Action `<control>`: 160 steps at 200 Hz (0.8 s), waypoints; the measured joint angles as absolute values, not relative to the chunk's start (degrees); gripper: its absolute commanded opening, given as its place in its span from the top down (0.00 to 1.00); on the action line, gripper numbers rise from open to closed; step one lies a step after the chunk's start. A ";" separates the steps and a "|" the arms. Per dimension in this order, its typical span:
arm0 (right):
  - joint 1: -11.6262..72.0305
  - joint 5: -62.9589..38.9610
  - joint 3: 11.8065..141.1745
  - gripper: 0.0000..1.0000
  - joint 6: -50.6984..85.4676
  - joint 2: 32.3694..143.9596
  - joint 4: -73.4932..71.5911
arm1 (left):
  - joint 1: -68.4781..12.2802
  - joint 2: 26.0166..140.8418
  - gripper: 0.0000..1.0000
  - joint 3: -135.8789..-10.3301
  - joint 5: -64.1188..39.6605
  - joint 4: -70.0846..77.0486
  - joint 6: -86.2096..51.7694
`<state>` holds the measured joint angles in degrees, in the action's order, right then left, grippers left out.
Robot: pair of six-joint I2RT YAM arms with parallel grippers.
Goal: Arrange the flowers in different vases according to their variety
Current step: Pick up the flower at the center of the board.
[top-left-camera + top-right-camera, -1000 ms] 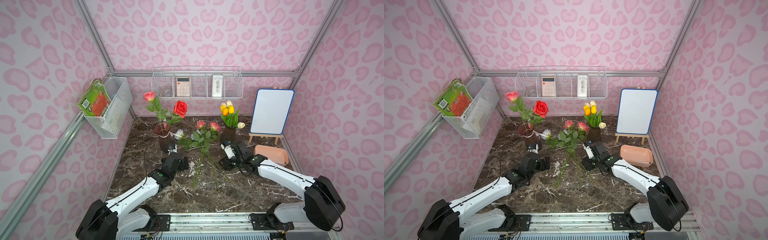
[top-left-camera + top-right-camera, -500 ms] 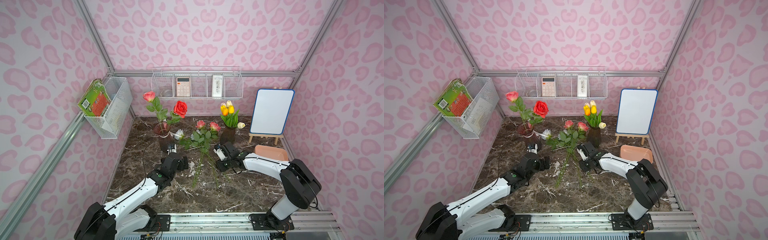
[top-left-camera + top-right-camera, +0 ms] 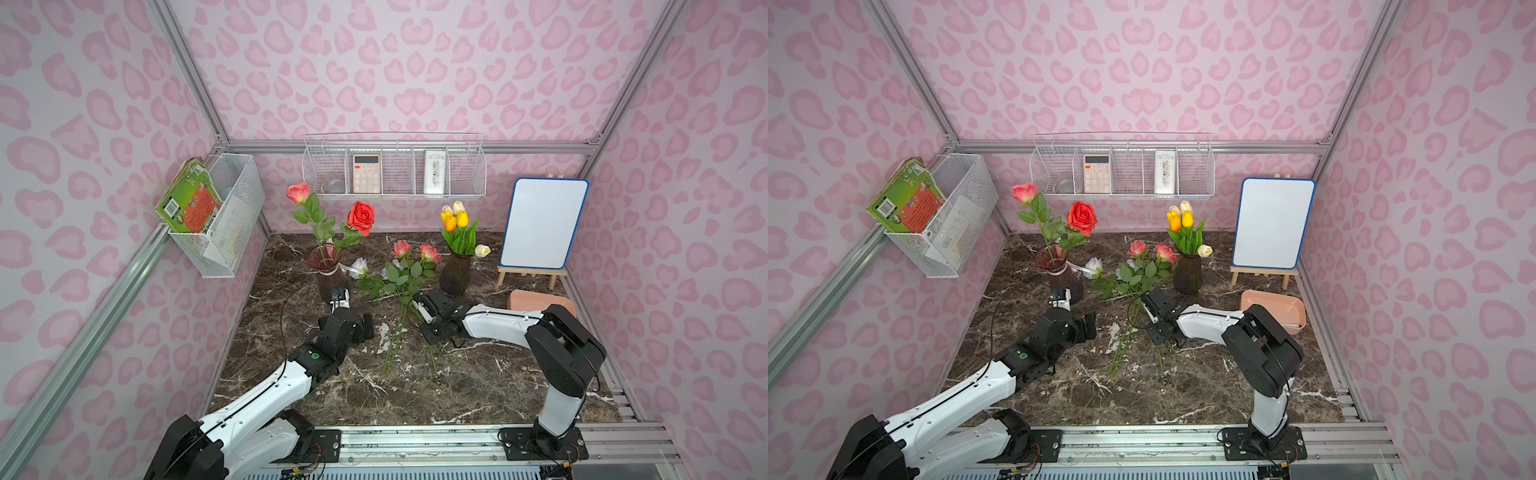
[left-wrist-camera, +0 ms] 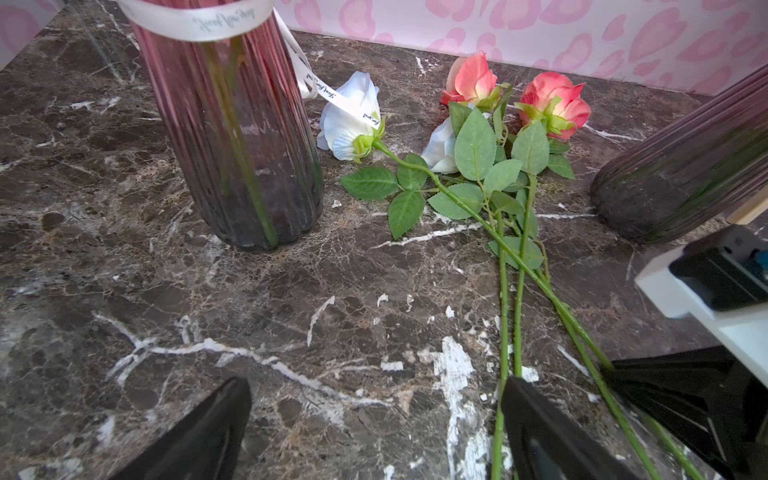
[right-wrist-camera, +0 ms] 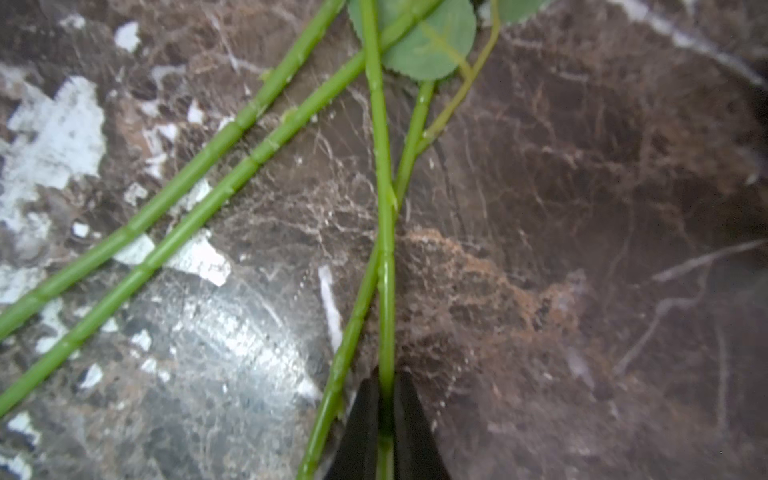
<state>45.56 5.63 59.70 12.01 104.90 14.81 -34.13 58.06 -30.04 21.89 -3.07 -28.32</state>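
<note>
Several loose roses lie on the marble between the vases: two pink ones (image 3: 401,248) (image 4: 471,81) and two white ones (image 3: 360,266) (image 4: 349,116), their green stems crossing. The vase with the white band (image 3: 328,270) (image 4: 232,137) holds a pink rose (image 3: 298,192) and a red rose (image 3: 360,216). The other vase (image 3: 456,274) holds tulips (image 3: 455,218). My right gripper (image 5: 385,395) (image 3: 432,332) is down at the table, shut on one rose stem (image 5: 384,249); a second stem runs close beside it. My left gripper (image 4: 376,388) (image 3: 365,326) stands open over bare marble, left of the stems.
A whiteboard on an easel (image 3: 543,224) stands at the back right with a peach tray (image 3: 536,299) in front of it. A wire basket (image 3: 224,216) hangs on the left wall. A wire shelf (image 3: 395,170) with a calculator hangs on the back wall.
My right gripper has moved left and down onto the crossed stems and shut on one of them. The left arm has barely moved and stays open.
</note>
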 measured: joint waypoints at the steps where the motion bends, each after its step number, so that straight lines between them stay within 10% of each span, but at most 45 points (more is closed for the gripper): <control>1: 45.65 5.78 59.66 1.00 12.03 104.90 14.76 | -34.13 58.06 0.02 -30.02 21.87 -3.07 -28.32; 160: 45.21 5.28 36.40 1.00 17.02 72.62 -4.21 | -34.04 62.63 0.01 -42.57 2.63 -2.83 -34.81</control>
